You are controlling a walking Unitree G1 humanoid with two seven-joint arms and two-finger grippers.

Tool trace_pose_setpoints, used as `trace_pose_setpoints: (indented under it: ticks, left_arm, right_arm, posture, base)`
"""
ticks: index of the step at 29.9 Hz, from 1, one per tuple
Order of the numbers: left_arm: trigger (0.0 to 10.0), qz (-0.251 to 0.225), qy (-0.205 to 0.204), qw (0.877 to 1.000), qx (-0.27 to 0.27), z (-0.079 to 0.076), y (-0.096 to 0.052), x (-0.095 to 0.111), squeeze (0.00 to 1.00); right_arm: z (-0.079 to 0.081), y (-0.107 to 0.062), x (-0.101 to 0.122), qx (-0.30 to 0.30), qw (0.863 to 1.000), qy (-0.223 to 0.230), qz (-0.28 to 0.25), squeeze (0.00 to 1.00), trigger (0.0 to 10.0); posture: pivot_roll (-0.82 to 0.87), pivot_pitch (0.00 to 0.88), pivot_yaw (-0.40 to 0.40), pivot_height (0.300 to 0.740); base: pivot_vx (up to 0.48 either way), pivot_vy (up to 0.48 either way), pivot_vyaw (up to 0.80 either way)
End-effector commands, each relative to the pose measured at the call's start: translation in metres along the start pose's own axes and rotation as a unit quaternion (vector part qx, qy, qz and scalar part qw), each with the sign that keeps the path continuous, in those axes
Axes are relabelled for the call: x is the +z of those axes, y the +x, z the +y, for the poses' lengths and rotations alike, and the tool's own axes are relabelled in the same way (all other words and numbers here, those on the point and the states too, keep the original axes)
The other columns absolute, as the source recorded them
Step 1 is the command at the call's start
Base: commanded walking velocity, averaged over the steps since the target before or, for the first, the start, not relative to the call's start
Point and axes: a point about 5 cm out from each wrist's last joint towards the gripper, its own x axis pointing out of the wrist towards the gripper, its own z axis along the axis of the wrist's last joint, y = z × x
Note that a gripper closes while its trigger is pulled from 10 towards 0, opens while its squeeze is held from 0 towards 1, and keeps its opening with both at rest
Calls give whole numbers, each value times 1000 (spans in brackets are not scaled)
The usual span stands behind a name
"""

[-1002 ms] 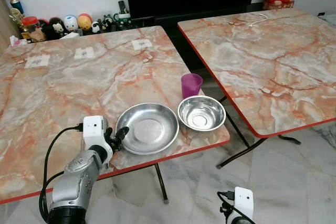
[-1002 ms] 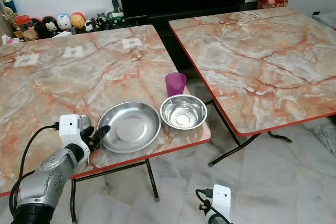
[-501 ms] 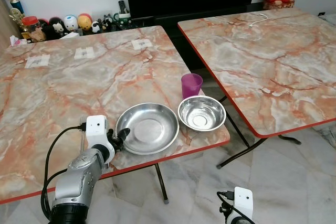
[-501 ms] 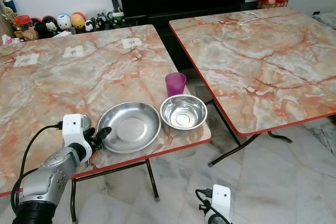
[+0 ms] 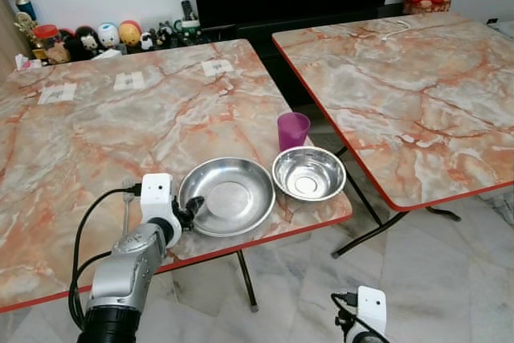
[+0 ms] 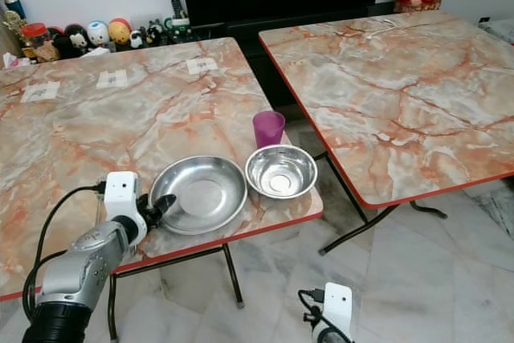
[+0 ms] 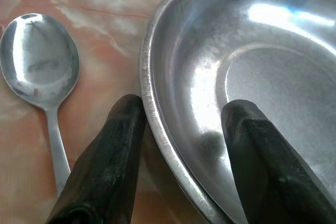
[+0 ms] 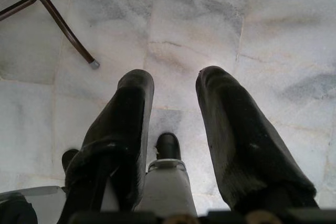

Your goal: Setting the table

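**At the near table edge, left gripper straddles the plate rim**

Low in the left eye view, left of centre, the left gripper sits at the near-left rim of the wide steel plate, which lies on the marble table close to its red front edge. The left wrist view shows the detail: the two black fingers are parted, one outside the rim on the tabletop and one inside the dish, with the rim running between them. They have not closed, so nothing is gripped yet.

A spoon lies on the table just beside the outer finger, apart from the plate. To the right of the plate in the head views stands a deeper steel bowl, nearly touching it, and a purple cup stands just behind the bowl, toward the upper middle of the frame.

The right gripper hangs idle at the bottom of the head views, its fingers spread over the tiled floor and holding nothing.

The step in hand looks like pinching the plate by its rim. To do it well, the fingers should probably close squarely across the rim, deep enough that the thin, slick metal cannot slip out. The lift is best kept slow and level, since a one-sided grip will let the plate tip. The outer finger should stay off the spoon, and the plate should clear the bowl beside it.
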Motion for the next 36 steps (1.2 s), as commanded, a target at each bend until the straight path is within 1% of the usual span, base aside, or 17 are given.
trace_pose_setpoints:
  ticks: [1, 2, 3, 4, 5, 23, 29, 36]
  left_arm:
    - [10000, -5, 18, 1000, 2, -1, -1, 7, 0]
    - [4941, -3, 20, 1000, 2, -1, 0, 7, 0]
    - [4941, -3, 20, 1000, 2, -1, 0, 7, 0]
    - [3020, -1, 21, 1000, 3, -1, 0, 6, 0]
    - [0, 0, 22, 1000, 4, -1, 0, 6, 0]
    - [0, 16, 34, 999, 22, 7, -1, 4, 0]
    - [0, 15, 34, 999, 20, 6, -1, 5, 0]
    - [0, 10, 33, 999, 13, 2, -1, 4, 0]
  right_arm:
    - [2, 1, 2, 1, 1000, -1, 1, 0, 10000]
    - [2, 1, 2, 1, 1000, -1, 1, 0, 10000]
    - [2, 1, 2, 1, 1000, -1, 1, 0, 10000]
    - [2, 1, 2, 1, 1000, -1, 1, 0, 10000]
    - [2, 1, 2, 1, 1000, -1, 0, 0, 10000]
    - [2, 1, 2, 2, 1000, -3, 1, 0, 10000]
    - [2, 1, 2, 2, 1000, -3, 1, 0, 10000]
    - [1, 1, 2, 2, 1000, -3, 1, 0, 10000]
  posture:
    - [-21, 0, 15, 740]
    - [-21, 0, 15, 740]
    - [-21, 0, 15, 740]
    - [-21, 0, 15, 740]
    - [-21, 0, 15, 740]
    - [-19, 0, 12, 740]
    - [-19, 0, 12, 740]
    - [-19, 0, 11, 740]
  base:
    - [0, 0, 0]
    - [0, 0, 0]
    - [0, 0, 0]
    - [0, 0, 0]
    - [0, 0, 0]
    - [0, 0, 0]
    - [0, 0, 0]
    - [0, 0, 0]
